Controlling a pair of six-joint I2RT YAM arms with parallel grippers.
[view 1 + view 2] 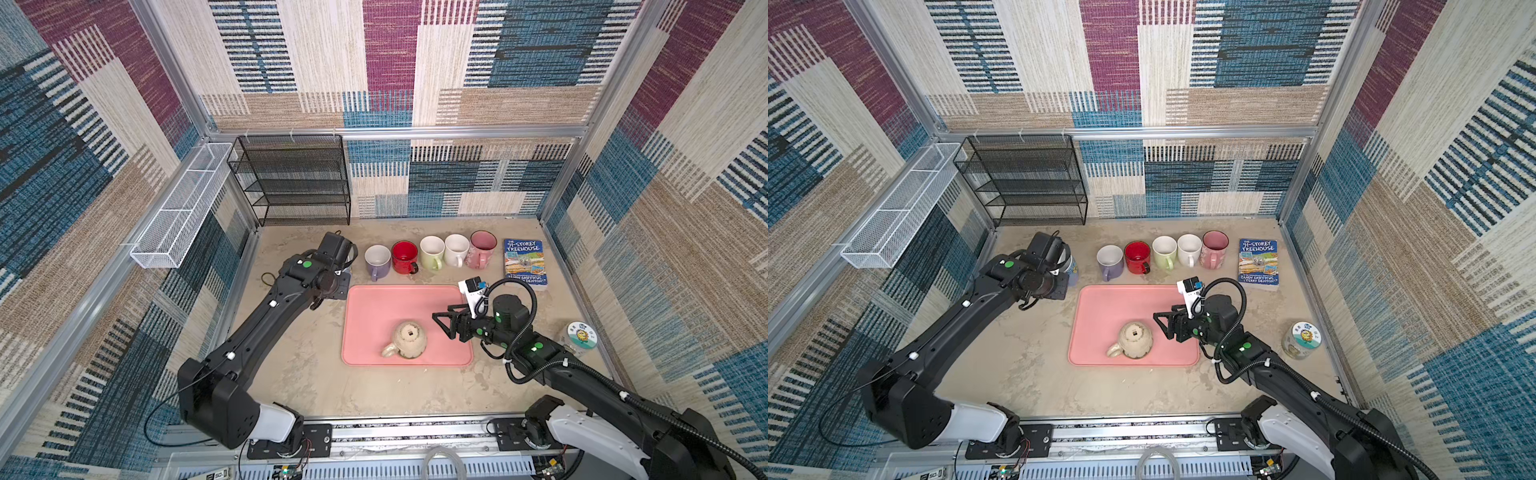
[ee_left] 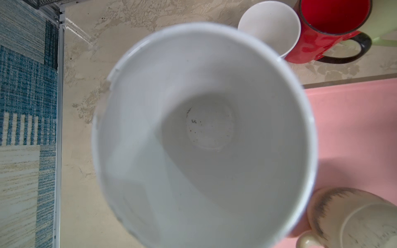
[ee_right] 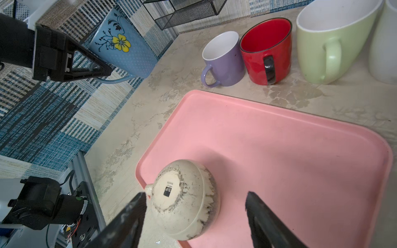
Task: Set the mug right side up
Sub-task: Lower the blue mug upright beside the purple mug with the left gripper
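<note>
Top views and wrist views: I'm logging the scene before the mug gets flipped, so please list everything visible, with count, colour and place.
cream mug: one, cream, upside down on the pink tray
pink tray: one, pink, centre
row of mugs: five, purple, red, pale green, white, pink; upright, behind the tray
blue flowered mug: one, blue, in the left gripper
book: one, blue cover, right of the row
jar: one, clear, cartoon lid, right of the tray
black mesh rack: one, black, back left corner
white wire basket: one, white, mounted high at left
left gripper: shut on the blue flowered mug
right gripper: open, beside the cream mug
</note>
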